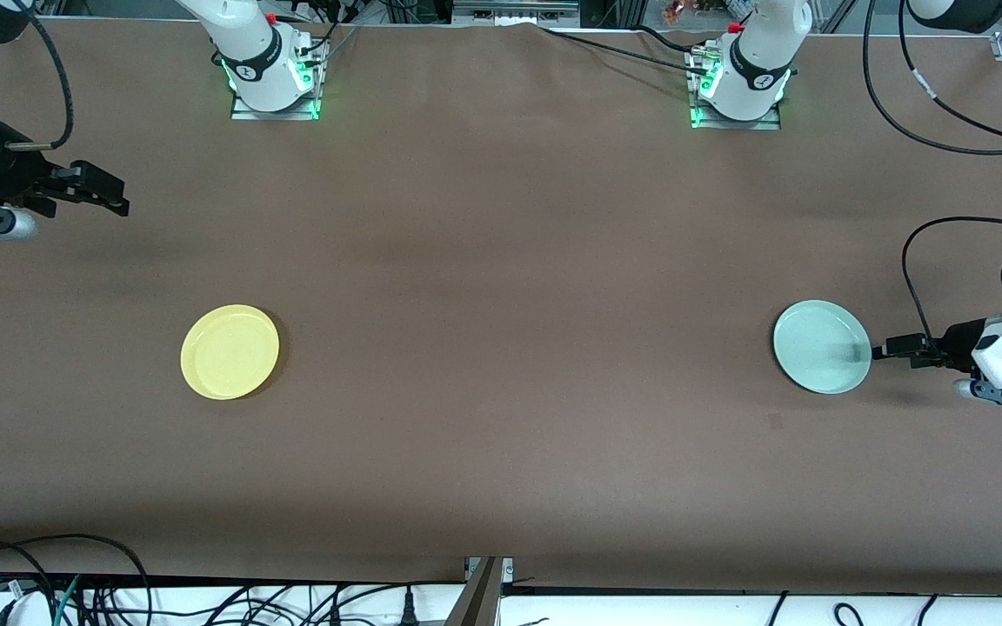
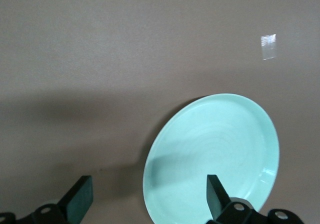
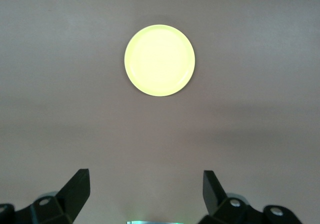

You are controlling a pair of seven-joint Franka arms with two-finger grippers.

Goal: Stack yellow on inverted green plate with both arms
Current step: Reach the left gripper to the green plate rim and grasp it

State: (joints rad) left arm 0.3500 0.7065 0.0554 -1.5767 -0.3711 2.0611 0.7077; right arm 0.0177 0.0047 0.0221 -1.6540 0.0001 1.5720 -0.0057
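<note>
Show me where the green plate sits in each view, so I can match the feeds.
Front view: green plate on the table toward the left arm's end, right beside the left hand.
Left wrist view: green plate fills the lower part, one finger over it.
Right wrist view: not in it; only the yellow plate.
Shared landmark: the left hand's open fingers.

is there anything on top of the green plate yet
No. The green plate lies alone, hollow side up, nothing in it. The open left gripper is at its rim; the yellow plate lies apart. What is under the green plate is hidden.
</note>
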